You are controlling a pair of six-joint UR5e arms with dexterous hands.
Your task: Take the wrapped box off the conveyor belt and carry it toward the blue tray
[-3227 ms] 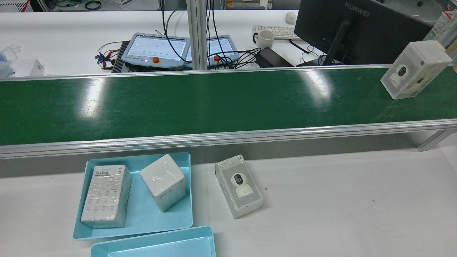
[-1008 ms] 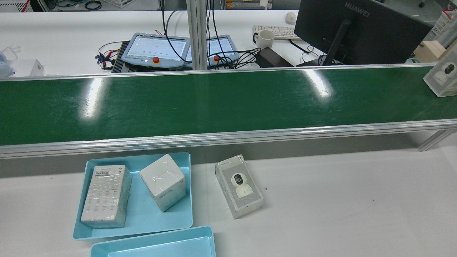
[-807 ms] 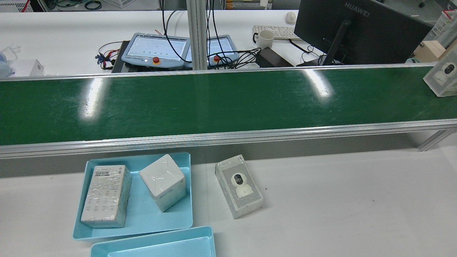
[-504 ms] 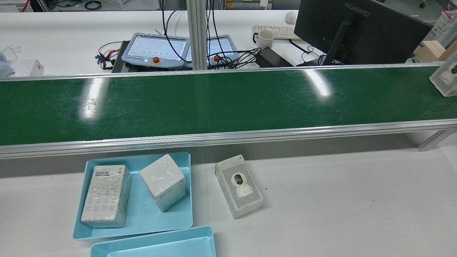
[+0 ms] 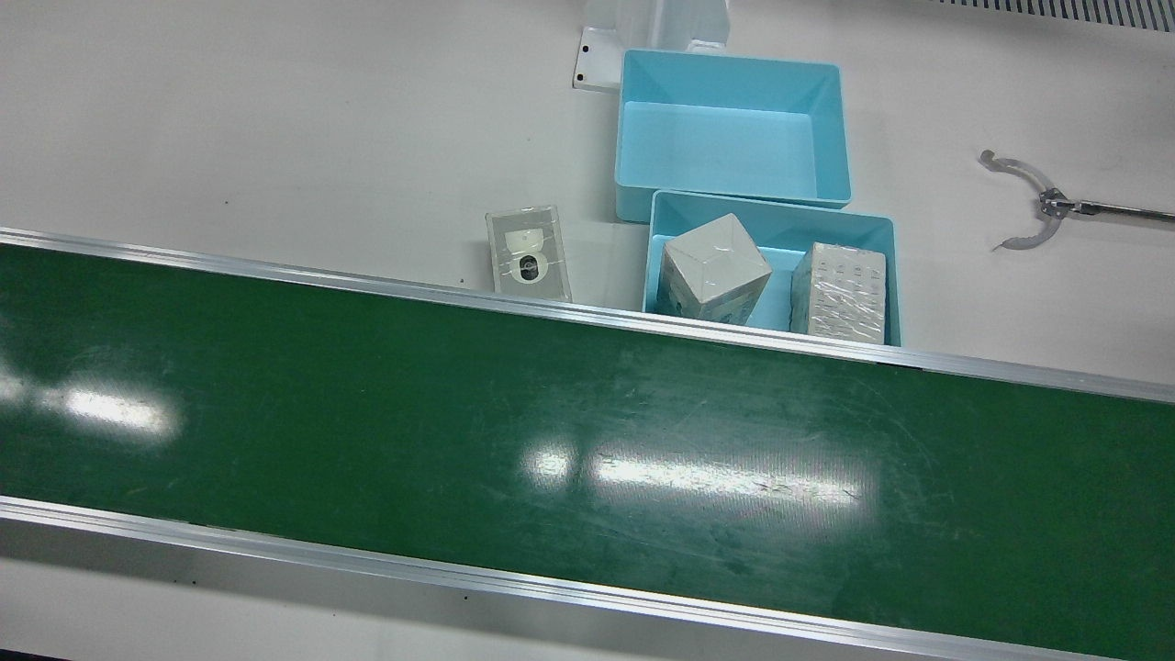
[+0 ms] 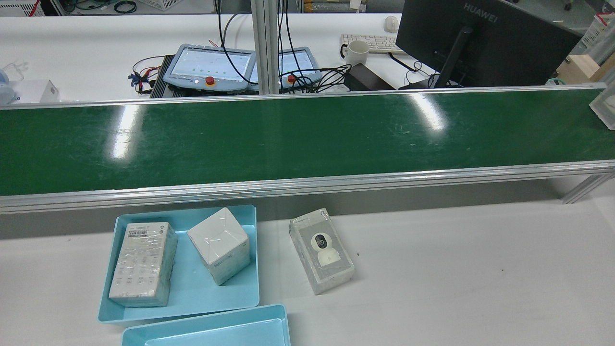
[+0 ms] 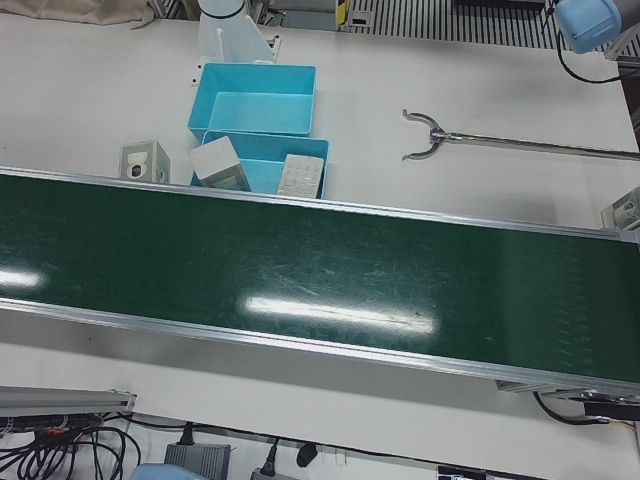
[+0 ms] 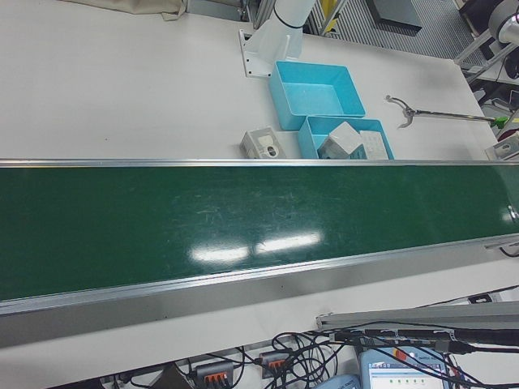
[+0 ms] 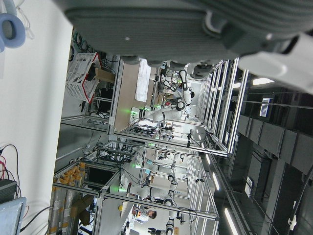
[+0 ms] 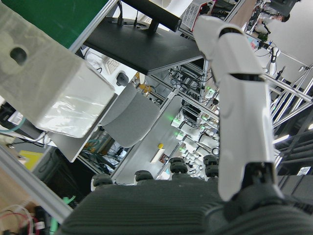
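The wrapped box (image 6: 608,108) stands on the green conveyor belt (image 6: 288,139) at the far right edge of the rear view, mostly cut off. It shows close up in the right hand view (image 10: 49,93), to the left. My right hand (image 10: 171,210) shows its palm and one straight finger (image 10: 239,98), apart from the box. The blue tray (image 6: 192,288) holds two wrapped boxes on the table left of centre. It also shows in the front view (image 5: 780,234). My left hand (image 9: 186,19) shows only its underside, facing the room.
A second, empty blue tray (image 6: 216,331) lies against the first. A camera box (image 6: 322,252) lies on the table right of the trays. A grabber tool (image 5: 1028,197) lies on the table. A monitor (image 6: 480,43) and teach pendants (image 6: 211,67) stand behind the belt.
The wrapped box has moved right along the belt and is now nearly out of the rear view. Nothing else has moved.
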